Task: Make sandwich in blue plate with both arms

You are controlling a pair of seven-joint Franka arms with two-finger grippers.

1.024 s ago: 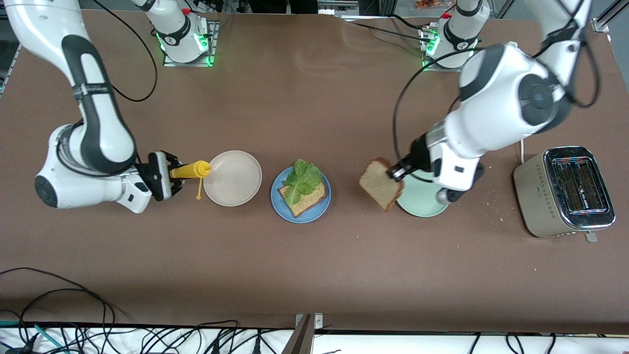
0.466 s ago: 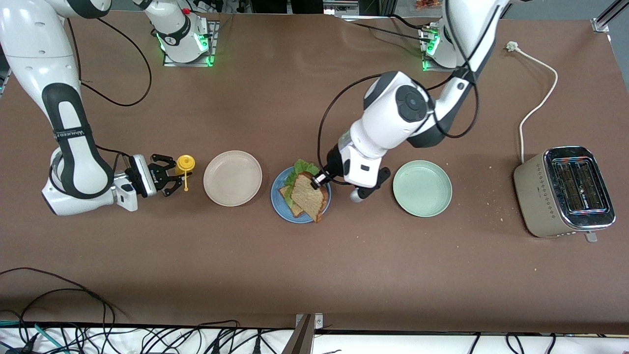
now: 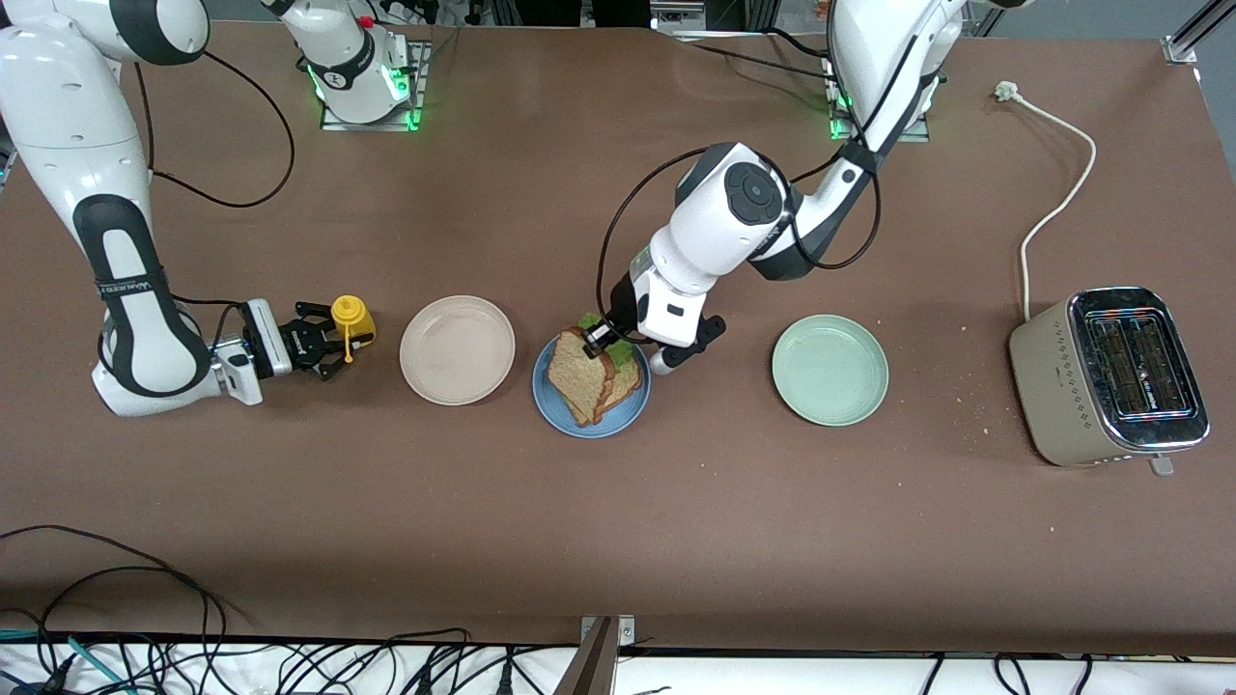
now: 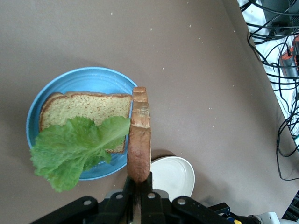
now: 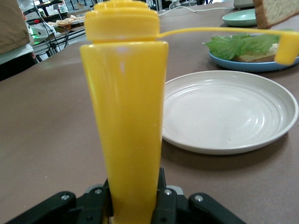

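Sandwich (image 3: 591, 372) nearly built on the blue plate (image 3: 623, 417): base slice and lettuce (image 4: 74, 147) down, the top slice (image 4: 139, 135) over them, edge-on in the left gripper (image 3: 591, 338) fingers, awaiting release. Right gripper (image 3: 323, 343) clasps a yellow bottle (image 5: 126, 116) beside the beige plate (image 3: 457, 348); open counter (image 3: 618, 541) surrounds.

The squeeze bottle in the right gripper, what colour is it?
Yellow all over, cap included. The squeeze bottle shows best in the right wrist view.

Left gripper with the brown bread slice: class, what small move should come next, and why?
Probably lower and release. The left gripper holds the square brown bread slice tilted over the ruffled green lettuce leaf and lower slice on the round blue plate.
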